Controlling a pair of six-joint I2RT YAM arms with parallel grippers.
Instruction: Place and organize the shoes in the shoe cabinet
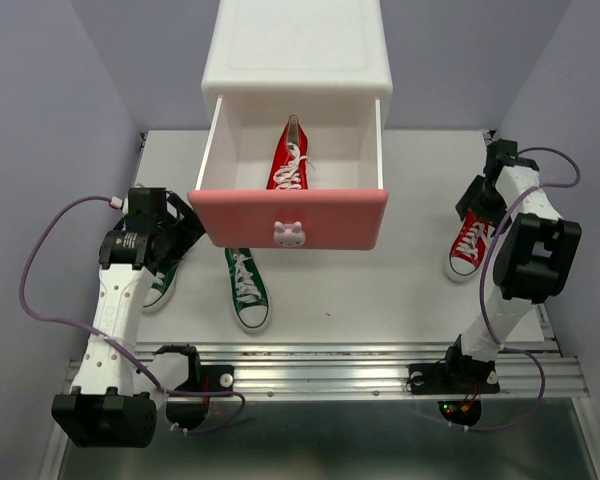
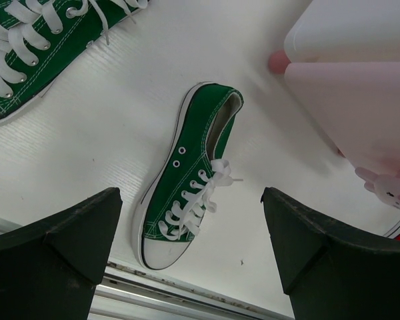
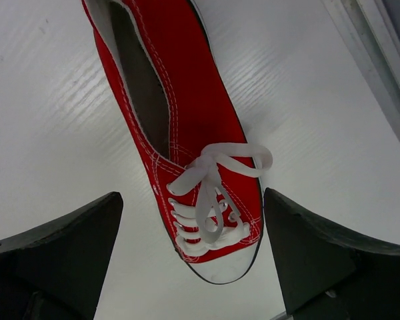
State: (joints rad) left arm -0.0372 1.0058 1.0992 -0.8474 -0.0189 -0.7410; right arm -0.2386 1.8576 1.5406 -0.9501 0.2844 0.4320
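Observation:
The shoe cabinet (image 1: 295, 50) stands at the back, its upper pink drawer (image 1: 290, 215) pulled out with one red shoe (image 1: 290, 160) inside. A second red shoe (image 1: 469, 247) (image 3: 187, 133) lies on the table at the right. My right gripper (image 1: 477, 205) (image 3: 193, 260) hangs open just above it, fingers either side of its toe. Two green shoes lie at the left: one (image 1: 248, 288) (image 2: 190, 180) in front of the drawer, the other (image 1: 162, 285) (image 2: 27, 47) partly under my left arm. My left gripper (image 1: 175, 235) (image 2: 193, 267) is open and holds nothing.
The open drawer overhangs the table's middle, and its bunny knob (image 1: 290, 233) (image 2: 387, 190) faces me. A metal rail (image 1: 320, 365) runs along the near edge. Purple walls close in on both sides. The cabinet's lower drawer is hidden under the open one.

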